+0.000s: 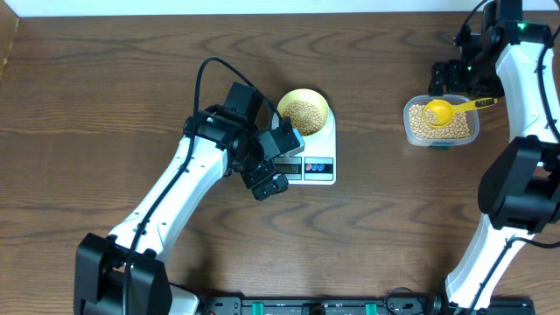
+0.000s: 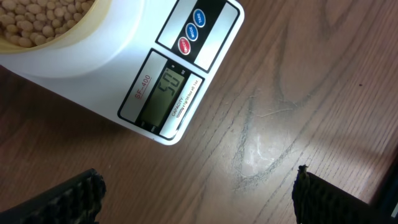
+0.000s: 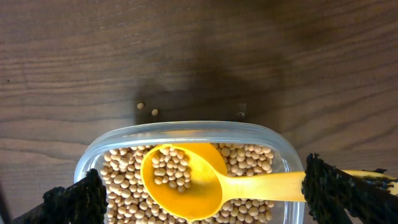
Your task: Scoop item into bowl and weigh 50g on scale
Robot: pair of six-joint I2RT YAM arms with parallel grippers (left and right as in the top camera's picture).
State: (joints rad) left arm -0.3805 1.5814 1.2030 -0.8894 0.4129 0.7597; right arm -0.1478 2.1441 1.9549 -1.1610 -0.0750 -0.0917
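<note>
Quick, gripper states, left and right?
Left gripper: open, empty, above the table in front of the scale.
Right gripper: open, gripping nothing; scoop lies in the tub below.

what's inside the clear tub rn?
Tan beans fill the clear tub, and the yellow scoop lies on them with a small heap of beans in its bowl. The tub's floor and whatever is under the scoop are covered.

Left pincer: jaws wide apart, empty, pointed down, low over worktop; arm stretched diagonally from near edge. Right pincer: jaws likewise wide, empty, pointed down; arm folded at far right.
</note>
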